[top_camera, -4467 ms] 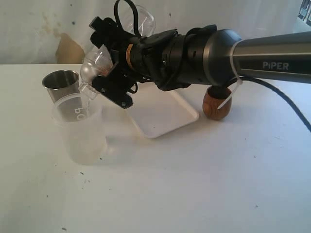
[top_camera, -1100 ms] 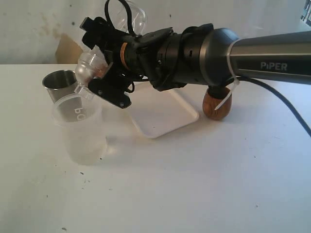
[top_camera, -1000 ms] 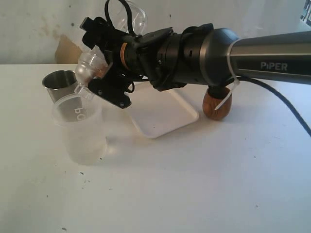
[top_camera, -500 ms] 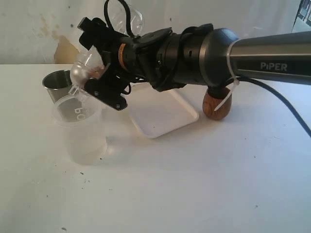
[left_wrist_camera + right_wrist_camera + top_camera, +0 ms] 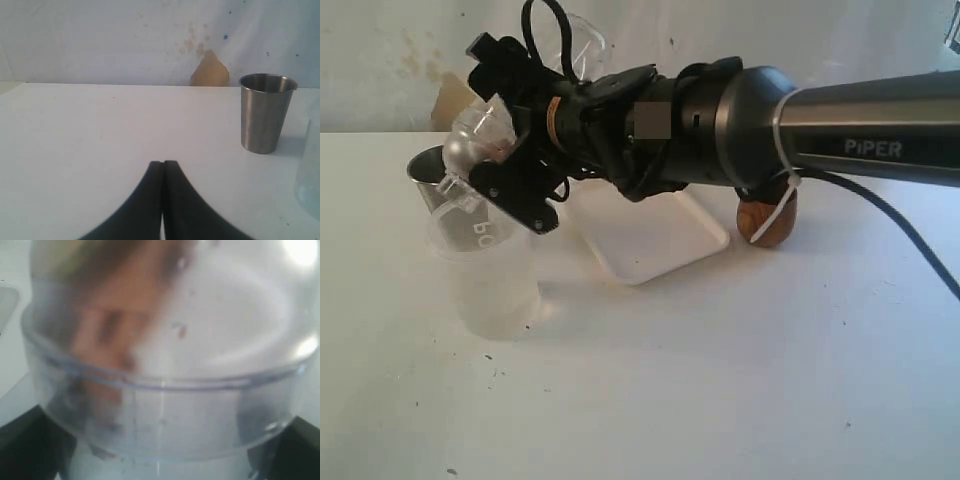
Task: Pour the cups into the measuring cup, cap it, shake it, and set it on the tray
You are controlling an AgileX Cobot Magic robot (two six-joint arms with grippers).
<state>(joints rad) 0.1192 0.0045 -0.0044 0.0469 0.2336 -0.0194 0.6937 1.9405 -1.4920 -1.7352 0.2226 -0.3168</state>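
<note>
My right gripper [image 5: 505, 130] [image 5: 160, 462] is shut on the clear measuring cup [image 5: 165, 425], held tilted. Its clear dome cap [image 5: 470, 150] [image 5: 165, 315] points down-left, just above the steel tumbler [image 5: 428, 172] [image 5: 265, 117] and the tub's rim. Something brown shows blurred through the plastic. The wooden cup [image 5: 767, 222] stands upright at the right, half hidden behind the arm. The white tray [image 5: 655, 240] lies empty under the arm. My left gripper [image 5: 162, 162] is shut on nothing, high over the table and well short of the tumbler.
A wide translucent tub [image 5: 485, 280] [image 5: 311, 185] with lettering stands in front of the tumbler. A clear curved piece [image 5: 582, 42] and a cable loop show above the right wrist. The wall runs close behind.
The right gripper has swung left and slightly up with the capped cup. The dome went from over the tub's rim to in front of the tumbler. The left gripper stays shut.
</note>
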